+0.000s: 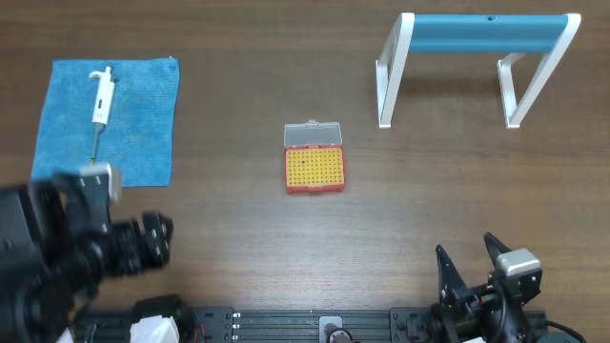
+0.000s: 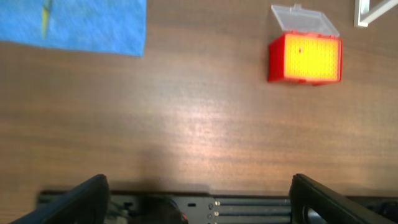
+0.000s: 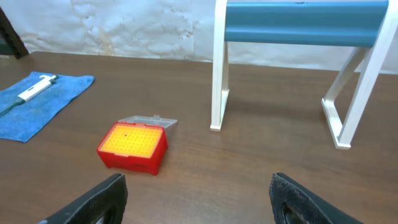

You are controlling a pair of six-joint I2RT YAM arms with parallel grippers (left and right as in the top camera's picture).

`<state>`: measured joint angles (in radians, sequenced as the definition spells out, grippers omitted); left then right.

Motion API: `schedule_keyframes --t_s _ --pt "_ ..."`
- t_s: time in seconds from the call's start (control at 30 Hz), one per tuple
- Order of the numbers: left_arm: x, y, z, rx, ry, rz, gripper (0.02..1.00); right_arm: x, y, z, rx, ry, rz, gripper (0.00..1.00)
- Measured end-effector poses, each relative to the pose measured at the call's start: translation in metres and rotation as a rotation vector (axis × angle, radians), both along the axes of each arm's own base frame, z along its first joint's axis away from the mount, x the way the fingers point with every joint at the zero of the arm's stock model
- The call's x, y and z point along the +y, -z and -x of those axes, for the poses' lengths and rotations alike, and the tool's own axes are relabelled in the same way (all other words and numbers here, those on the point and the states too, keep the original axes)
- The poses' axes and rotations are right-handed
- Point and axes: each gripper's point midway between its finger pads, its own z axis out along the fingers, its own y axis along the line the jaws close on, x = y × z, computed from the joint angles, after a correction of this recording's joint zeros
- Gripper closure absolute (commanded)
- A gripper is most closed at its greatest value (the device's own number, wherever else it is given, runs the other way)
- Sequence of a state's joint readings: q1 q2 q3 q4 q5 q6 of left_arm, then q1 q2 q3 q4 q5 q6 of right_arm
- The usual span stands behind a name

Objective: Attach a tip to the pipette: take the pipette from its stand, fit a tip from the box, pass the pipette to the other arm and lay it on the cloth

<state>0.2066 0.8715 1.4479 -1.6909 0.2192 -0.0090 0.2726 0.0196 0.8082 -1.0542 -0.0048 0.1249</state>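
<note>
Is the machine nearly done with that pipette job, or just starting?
It looks finished. The pipette, tip fitted, lies on the cloth, and the stand holds nothing. Nothing is in hand: left gripper and right gripper are open. Nothing seems left.

A dark brown wooden worktop [image 1: 238,238] fills the scene, its grain running from side to side, with a pale sheen on its bare middle in the left wrist view. Along the worktop's near edge lies a black slotted rail [image 1: 315,326] with small screws and holes set in it. At the near left corner of the worktop, just beside that rail, sits a small white crumpled thing [image 1: 152,331]; what it is cannot be told. Behind the worktop's far edge stands an off-white wall [image 3: 124,28], blotchy and uneven. At the far left end of the worktop a dark slanted bar [image 3: 11,36] leans before that wall
</note>
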Motion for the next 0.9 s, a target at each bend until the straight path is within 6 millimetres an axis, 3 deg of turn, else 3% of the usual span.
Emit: schedule_keyframes --t_s 0.07,0.13,0.27,0.47,0.5,0.53,0.6,0.67,0.7,0.77,0.8,0.87,0.9 --pt "-0.004 0.008 0.012 -0.034 -0.035 0.02 0.088 0.003 0.016 -0.016 0.036 0.006 0.02 0.246" --pt "-0.004 0.015 0.011 -0.01 -0.055 0.038 0.086 0.005 0.042 -0.026 0.103 0.008 0.041 0.246" --pt "-0.004 0.017 0.011 -0.004 -0.061 0.043 0.088 0.006 0.078 -0.03 0.196 0.006 0.069 0.248" --pt "-0.004 0.017 0.011 -0.004 -0.061 0.043 0.088 0.006 0.078 -0.03 0.199 0.006 0.07 0.246" --pt "-0.004 0.017 0.011 -0.004 -0.061 0.043 0.148 0.006 0.078 -0.03 0.199 0.006 0.07 0.248" --pt "0.0 0.017 0.012 -0.005 -0.073 0.02 0.288 0.006 0.078 -0.03 0.199 0.006 0.07 0.248" --pt "0.002 0.014 0.019 -0.037 -0.077 -0.013 0.207 0.006 0.078 -0.03 0.199 0.006 0.07 0.246" --pt "0.003 0.01 0.021 -0.079 -0.076 -0.025 0.235 0.006 0.078 -0.03 0.198 0.006 0.07 0.244" --pt "0.005 -0.001 0.005 -0.162 -0.078 -0.037 0.185 0.006 0.079 -0.03 0.199 0.006 0.07 0.246" --pt "0.009 -0.049 -0.051 -0.509 -0.045 -0.078 0.172 0.006 0.08 -0.03 0.207 0.006 0.072 0.244" --pt "0.007 -0.061 -0.064 -0.624 -0.028 -0.085 0.172 0.007 0.08 -0.031 0.206 0.006 0.072 0.246" --pt "0.008 -0.048 -0.089 -0.886 -0.022 -0.111 0.172 0.007 0.081 -0.03 0.208 0.006 0.073 0.248" --pt "0.009 -0.023 -0.098 -0.969 -0.025 -0.12 0.172 0.007 0.081 -0.03 0.21 0.006 0.073 0.244"
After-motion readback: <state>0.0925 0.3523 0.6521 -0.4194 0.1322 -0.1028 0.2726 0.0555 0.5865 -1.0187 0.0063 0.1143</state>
